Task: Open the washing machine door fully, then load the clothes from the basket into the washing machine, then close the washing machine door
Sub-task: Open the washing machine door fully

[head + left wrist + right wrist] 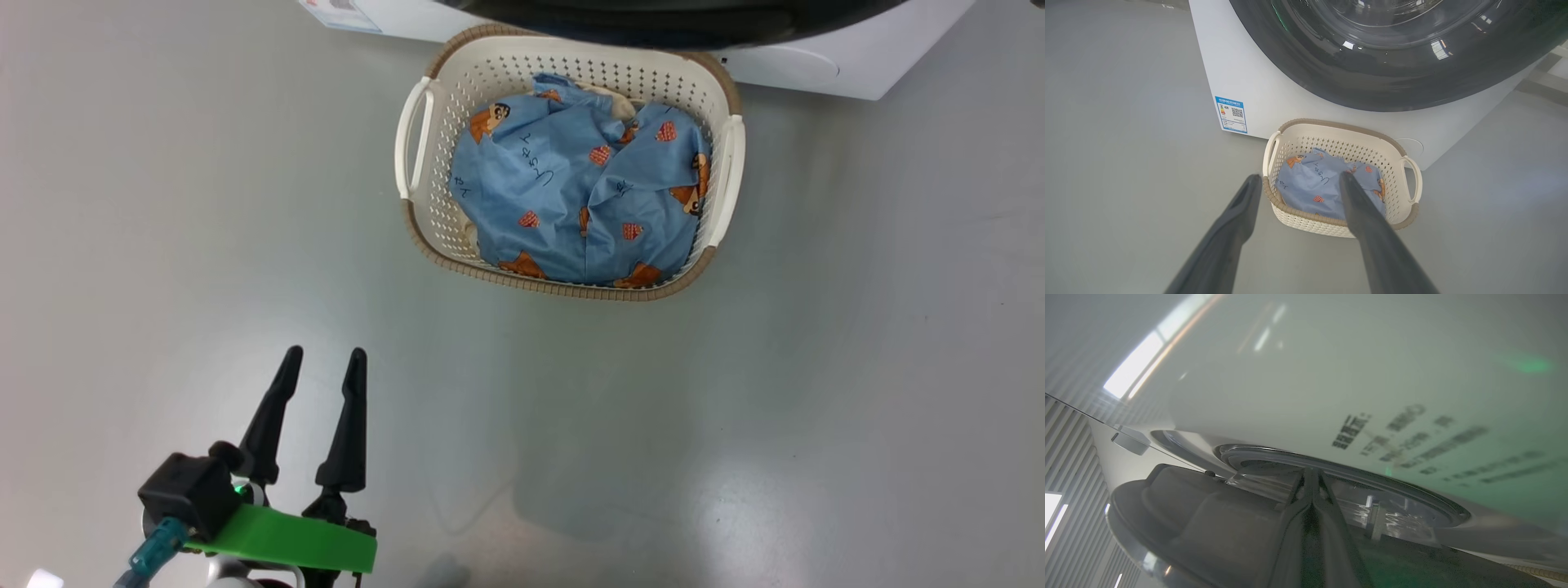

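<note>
The cream basket (723,175) stands on the floor right in front of the white washing machine (816,61). Light blue clothes (563,188) with orange-red figures fill it, and a cream cloth (622,104) peeks out at the far side. The washing machine door (1372,90), with its black rim, rises above the basket (1339,124) and clothes (1310,188). My left gripper (325,355) is open and empty, well short of the basket. My right gripper (1311,471) is shut, its tips at the door's (1208,522) edge by the white front (1310,375).
Bare grey floor lies all around the basket. A blue label (1231,114) sits low on the washing machine's front corner. A round white cap (788,65) is set in the machine's lower panel, right of the basket.
</note>
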Available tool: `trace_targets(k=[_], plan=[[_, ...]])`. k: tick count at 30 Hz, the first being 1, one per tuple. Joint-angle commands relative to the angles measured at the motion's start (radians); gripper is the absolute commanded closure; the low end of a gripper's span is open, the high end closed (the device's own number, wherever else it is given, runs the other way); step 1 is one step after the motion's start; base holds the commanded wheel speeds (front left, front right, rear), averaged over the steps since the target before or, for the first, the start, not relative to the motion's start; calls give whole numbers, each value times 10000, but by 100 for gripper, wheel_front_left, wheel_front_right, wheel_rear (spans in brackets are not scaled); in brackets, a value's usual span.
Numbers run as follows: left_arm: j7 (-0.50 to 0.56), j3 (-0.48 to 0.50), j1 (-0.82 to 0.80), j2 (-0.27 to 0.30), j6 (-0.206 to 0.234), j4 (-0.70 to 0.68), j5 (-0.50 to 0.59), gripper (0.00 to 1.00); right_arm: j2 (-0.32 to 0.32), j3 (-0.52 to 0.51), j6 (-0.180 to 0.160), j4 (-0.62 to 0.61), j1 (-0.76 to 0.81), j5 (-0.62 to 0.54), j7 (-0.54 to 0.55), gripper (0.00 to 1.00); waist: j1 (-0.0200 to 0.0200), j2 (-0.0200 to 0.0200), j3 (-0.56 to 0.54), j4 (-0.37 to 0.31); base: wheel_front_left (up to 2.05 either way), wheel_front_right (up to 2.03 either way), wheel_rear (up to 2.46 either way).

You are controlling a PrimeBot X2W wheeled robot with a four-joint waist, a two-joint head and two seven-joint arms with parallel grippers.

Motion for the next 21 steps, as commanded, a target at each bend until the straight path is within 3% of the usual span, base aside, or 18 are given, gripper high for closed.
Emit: trace_targets(k=[1,21], plan=[[-65,345,-36,138,-16,-121,-67,0,418,474,16,-283,-24,100,421,100,-1,0,-175,-86,0,0,0],[-65,652,-86,138,-16,-55,-308,0,848,1317,16,-344,1213,224,1350,100,-1,0,-1113,-606,0,0,0]])
